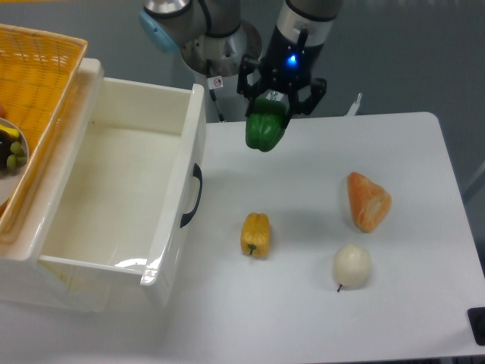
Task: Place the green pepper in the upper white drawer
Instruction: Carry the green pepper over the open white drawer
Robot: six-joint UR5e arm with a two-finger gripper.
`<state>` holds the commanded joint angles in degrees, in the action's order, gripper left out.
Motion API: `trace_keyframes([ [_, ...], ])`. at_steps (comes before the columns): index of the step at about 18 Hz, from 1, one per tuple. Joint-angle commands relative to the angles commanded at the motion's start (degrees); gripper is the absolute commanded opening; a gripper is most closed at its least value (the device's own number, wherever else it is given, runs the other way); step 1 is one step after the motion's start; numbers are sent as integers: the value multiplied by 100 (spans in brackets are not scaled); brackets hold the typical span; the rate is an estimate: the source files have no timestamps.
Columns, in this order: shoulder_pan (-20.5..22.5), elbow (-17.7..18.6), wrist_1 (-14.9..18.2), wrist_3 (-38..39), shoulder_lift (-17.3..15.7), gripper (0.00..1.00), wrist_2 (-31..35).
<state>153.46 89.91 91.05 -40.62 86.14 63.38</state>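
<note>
Orange woven basket (38,83) sits at the far left, partly over the upper white drawer (114,189), which is pulled open and looks empty inside. To its right, the gripper (274,106) holds the green pepper (265,130) between its fingers, lifted above the table (394,303) and just right of the drawer's front wall. To do this step well, I think the arm should carry the pepper high enough to pass this wall, stop over the middle of the drawer, and only then open. Further right lie a yellow pepper (255,234), a white onion (352,265) and a piece of bread (367,201).
</note>
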Motion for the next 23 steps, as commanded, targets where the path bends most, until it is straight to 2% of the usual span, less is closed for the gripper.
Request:
trace_keyframes([
  [5,-26,-9,-35,221,-80,30,-247],
  [14,-632,35,-35,731,8,30,-256],
  [18,-904,61,-26,766,96,34,-256],
  [23,-1151,70,-9,766,158,32,-248],
])
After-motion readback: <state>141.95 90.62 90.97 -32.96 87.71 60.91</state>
